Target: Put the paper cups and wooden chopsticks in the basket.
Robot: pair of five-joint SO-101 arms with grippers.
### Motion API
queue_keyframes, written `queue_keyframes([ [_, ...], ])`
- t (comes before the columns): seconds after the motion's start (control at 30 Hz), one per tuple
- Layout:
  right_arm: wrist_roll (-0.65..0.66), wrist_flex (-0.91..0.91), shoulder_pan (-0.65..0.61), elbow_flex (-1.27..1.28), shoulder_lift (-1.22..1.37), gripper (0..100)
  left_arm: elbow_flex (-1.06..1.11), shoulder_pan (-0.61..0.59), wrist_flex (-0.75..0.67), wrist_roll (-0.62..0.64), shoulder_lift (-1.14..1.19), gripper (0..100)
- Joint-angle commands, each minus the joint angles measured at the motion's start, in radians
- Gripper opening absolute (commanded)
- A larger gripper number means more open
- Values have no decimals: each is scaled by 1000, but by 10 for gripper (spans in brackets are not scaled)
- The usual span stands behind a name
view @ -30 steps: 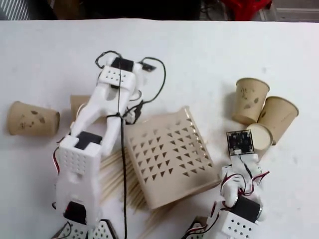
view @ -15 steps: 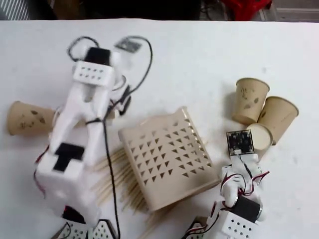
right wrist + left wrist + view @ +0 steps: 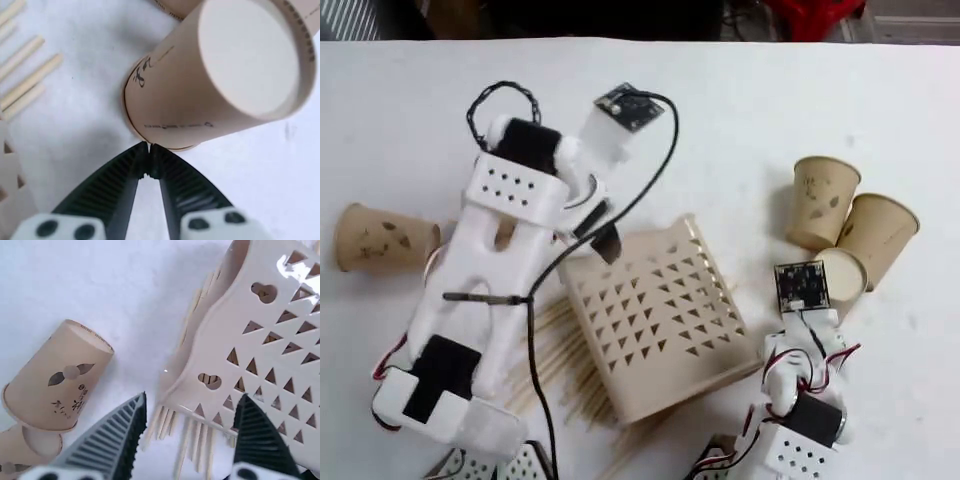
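Left pincer (image 3: 194, 405) apart, empty, over the basket (image 3: 260, 330) corner. The left arm has swung out left and back in the last second, and the basket got nudged slightly. Paper cup (image 3: 60, 382) near it on the bench (image 3: 100, 280); wooden chopsticks (image 3: 165, 422) poke from under the basket, which looks overturned. Right pincer (image 3: 149, 150) together at a second cup (image 3: 200, 90), unmoved. Nothing binned yet — basket likely needs righting first.

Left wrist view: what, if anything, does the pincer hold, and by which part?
Nothing: the left pincer is open, over the chopsticks beside the basket.
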Motion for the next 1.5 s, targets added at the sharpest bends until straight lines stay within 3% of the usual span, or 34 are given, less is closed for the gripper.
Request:
queue_keyframes([
  [0.0, -5, -21, -12, -3, -7, 18, 11, 15, 2, -11, -47, 287],
  [0.2, -5, -21, -8, -3, -7, 18, 60, -8, -2, -21, 21, 286],
  [0.4, -5, -21, -12, -3, -7, 18, 149, -82, -26, -138, 82, 286],
  [0.63, -5, -21, -12, -3, -7, 18, 189, -148, -158, -157, 88, 286],
  [1.23, -5, -21, -12, -2, -7, 18, 196, -56, -216, -152, 93, 286],
  [1.47, -5, -21, -12, -2, -7, 18, 358, -5, -365, -152, 91, 286],
])
